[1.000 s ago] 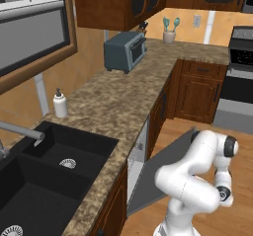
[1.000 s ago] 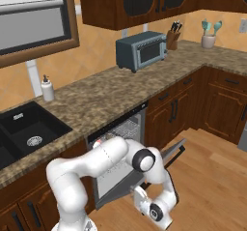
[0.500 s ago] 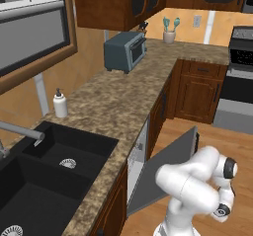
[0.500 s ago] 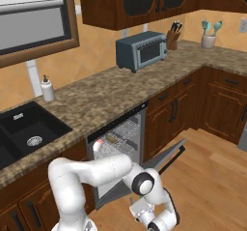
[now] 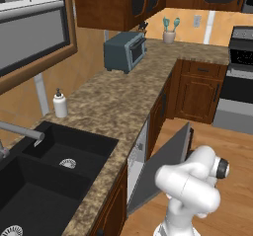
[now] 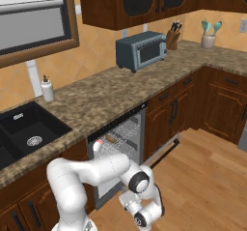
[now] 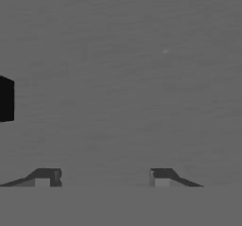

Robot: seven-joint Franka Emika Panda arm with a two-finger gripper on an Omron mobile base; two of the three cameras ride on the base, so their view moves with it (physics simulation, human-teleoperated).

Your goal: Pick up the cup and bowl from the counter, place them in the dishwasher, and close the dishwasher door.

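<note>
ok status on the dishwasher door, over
Gripper at the dishwasher door, fingers apart, holding nothing. Door partway up, not shut. Cup in the rack. Nothing blocking the door.

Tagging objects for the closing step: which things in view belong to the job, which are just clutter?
Job:
- dishwasher door, partly raised
- dishwasher, grey rack showing
- cup, in the rack
- counter
- gripper, facing the grey door panel

Clutter:
- toaster oven
- soap bottle
- sink
- knife block
- utensil holder
</note>
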